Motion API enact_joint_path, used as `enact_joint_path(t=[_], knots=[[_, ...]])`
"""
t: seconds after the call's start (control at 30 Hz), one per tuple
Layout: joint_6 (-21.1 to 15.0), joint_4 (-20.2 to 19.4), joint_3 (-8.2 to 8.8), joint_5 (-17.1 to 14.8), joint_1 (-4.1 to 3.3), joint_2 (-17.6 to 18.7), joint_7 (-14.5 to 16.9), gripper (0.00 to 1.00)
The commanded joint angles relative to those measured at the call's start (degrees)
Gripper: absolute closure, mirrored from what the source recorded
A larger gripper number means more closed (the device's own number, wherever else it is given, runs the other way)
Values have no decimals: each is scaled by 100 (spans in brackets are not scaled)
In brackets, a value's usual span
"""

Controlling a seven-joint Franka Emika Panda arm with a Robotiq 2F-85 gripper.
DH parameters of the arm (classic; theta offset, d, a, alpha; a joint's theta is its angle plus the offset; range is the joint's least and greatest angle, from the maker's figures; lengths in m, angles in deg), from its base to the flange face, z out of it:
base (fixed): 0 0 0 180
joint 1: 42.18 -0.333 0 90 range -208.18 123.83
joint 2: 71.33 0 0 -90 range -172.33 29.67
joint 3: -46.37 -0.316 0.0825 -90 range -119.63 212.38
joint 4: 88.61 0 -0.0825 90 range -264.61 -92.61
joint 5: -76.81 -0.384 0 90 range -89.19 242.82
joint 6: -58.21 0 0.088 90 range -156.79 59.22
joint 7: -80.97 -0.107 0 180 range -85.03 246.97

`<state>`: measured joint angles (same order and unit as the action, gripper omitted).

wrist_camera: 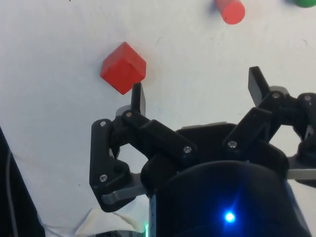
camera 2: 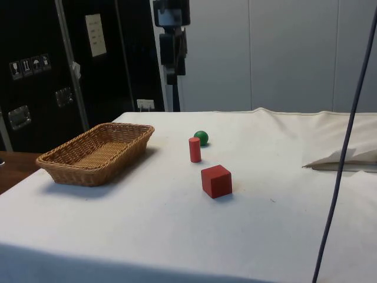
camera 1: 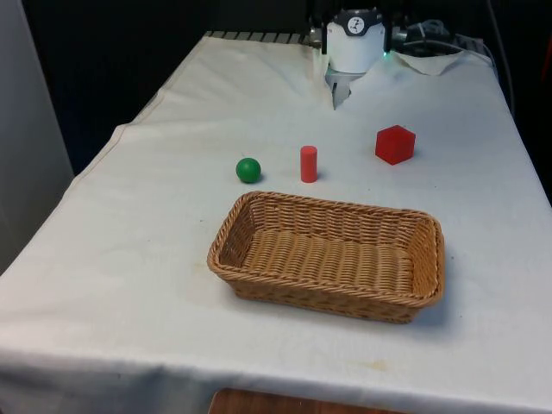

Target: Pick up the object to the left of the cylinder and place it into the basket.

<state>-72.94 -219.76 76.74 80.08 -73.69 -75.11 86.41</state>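
Green ball [camera 1: 248, 170] is the thing to fetch, since it lies at the front view's left of the red cylinder [camera 1: 309, 164], but the scene reads best from the biggest piece down.

White cloth [camera 1: 129, 259] covers the whole table. On it, nearest the front camera, sits the wicker basket [camera 1: 226, 250], long and shallow, with nothing inside. Beyond the basket stands a loose row of three small things. Farthest to the front view's right is the red cube [camera 1: 395, 144], well apart from the others. The cylinder stands upright near the middle. The ball, smallest of the three, rests just beside the cylinder without touching it, close to the basket's far left corner.

In the wrist view the gripper [wrist_camera: 197, 94] hangs high over the cloth with its fingers spread wide and nothing between them. The cube lies closest under it, while the cylinder and a sliver of the ball sit farther off.

My judgement is that the approach has just begun. Two risks stand out. Coming down on the cube, the nearest thing, would take the wrong object. And the ball can roll: a fingertip [wrist_camera: 138, 97] landing off-centre may nudge it into the cylinder, tipping that over, or squirt it out as the fingers close.
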Motion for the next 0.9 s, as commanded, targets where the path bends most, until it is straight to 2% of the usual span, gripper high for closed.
enact_joint_path(t=[0.0, 0.17, 0.2, 0.23, 0.33, 0.47, 0.5, 0.8, 0.83, 0.87], knots=[[-138, -103, -23, 109, 0, -57, -92, 0], [-401, -407, -69, 115, 0, -155, -57, 0], [-292, -321, -57, 23, 0, -109, 0, 0], [-435, -447, -74, 109, 0, -166, -46, 0], [-556, -607, -97, 103, 0, -212, 11, 0], [-636, -733, -115, 92, 0, -246, 86, 0], [-550, -665, -103, 29, 0, -201, 115, 0], [-779, -985, -189, 69, -11, -286, 264, 0], [-699, -928, -178, 29, -6, -246, 292, 0], [-796, -1014, -201, 69, -11, -286, 275, 0]])
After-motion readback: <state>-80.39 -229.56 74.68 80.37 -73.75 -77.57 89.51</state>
